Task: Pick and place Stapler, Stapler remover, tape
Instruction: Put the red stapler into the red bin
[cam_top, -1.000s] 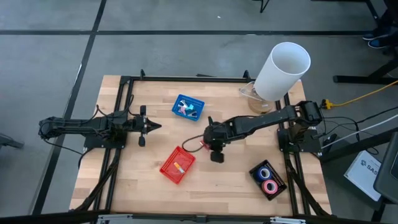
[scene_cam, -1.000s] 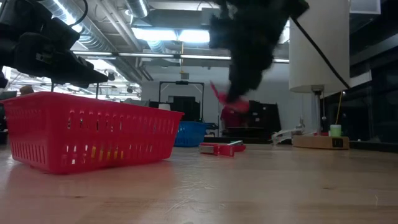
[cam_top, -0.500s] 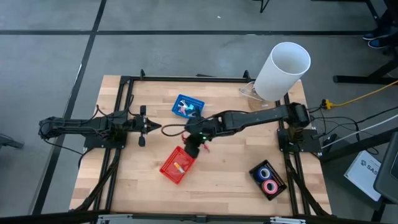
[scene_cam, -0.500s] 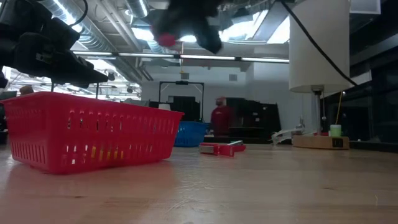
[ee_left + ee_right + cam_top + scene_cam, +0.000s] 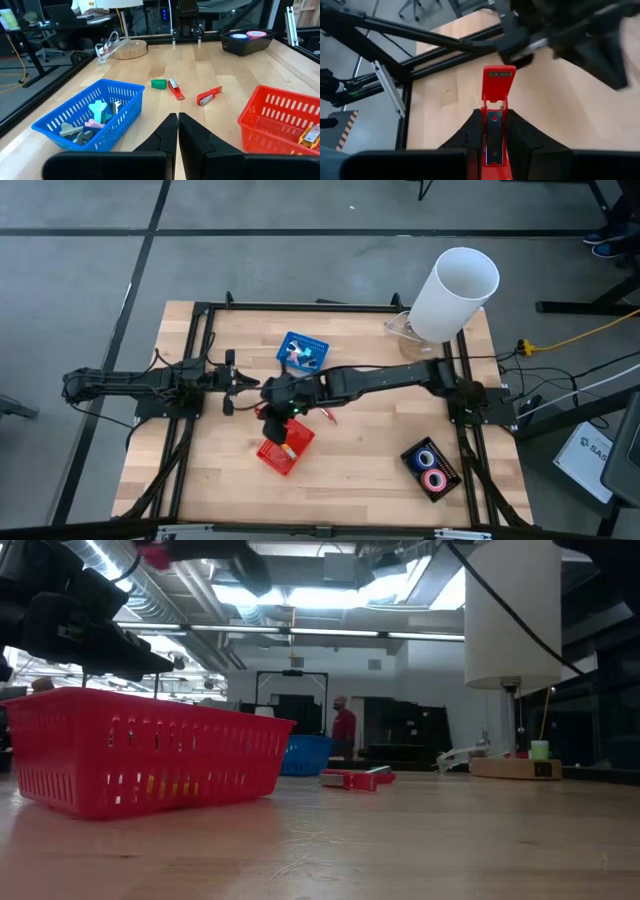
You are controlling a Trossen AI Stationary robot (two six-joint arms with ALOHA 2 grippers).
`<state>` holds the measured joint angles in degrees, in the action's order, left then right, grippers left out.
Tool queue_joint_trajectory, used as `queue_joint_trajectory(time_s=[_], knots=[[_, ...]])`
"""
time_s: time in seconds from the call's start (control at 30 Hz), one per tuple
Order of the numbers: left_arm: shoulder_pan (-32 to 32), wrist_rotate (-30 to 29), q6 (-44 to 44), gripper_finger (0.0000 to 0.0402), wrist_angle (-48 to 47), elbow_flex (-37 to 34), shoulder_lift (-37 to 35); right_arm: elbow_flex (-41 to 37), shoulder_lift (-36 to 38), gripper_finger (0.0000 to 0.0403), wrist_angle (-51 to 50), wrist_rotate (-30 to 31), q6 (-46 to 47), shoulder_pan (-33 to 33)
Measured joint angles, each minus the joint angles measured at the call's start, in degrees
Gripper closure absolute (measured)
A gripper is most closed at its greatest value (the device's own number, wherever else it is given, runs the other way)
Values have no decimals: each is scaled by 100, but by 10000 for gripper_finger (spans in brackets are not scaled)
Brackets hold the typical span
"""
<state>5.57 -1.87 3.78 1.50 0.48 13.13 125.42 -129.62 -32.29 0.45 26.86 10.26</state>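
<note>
While the right gripper [image 5: 495, 131] clamps the red stapler [image 5: 496, 105] mid-body at lower centre, we judge it rigid, light, slippery-shelled; left gripper [image 5: 177, 131] shut, empty.

1. the right arm stretches from its base at the table's right edge far across toward the left.
2. the right gripper [image 5: 272, 412] is over the table's middle-left, fingers [image 5: 470, 131] clamped on a red stapler [image 5: 496, 100].
3. the left arm lies low along the left side.
4. the left gripper [image 5: 177, 124] points toward the centre, fingers pressed together, empty.
</note>
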Motion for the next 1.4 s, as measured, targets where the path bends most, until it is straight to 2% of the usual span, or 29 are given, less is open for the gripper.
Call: queue_joint_trajectory(time_s=[0.17, 0.33, 0.57, 0.83, 0.97, 1.1, 1.4], knots=[[-1, 0, 0, 391, -6, 0, -2, 399, -443, 352, 29, 4, -42, 127], [-1, 0, -1, 393, -3, 0, -1, 410, -540, 349, 11, 458, -29, 273], [0, 0, 1, 390, -2, 0, -2, 410, -733, 347, -938, 601, -60, 320], [1, -2, -1, 391, -2, -1, 0, -256, -785, 343, -868, 600, -184, 302], [-1, 0, -1, 389, -2, 0, 0, -538, -785, 329, -873, 286, -180, 332], [-1, -1, -1, 392, -2, 0, -2, -797, -785, 314, -530, 95, -361, 469], [-1, -1, 1, 389, -2, -1, 0, -1112, -787, 306, 32, 103, -354, 577]])
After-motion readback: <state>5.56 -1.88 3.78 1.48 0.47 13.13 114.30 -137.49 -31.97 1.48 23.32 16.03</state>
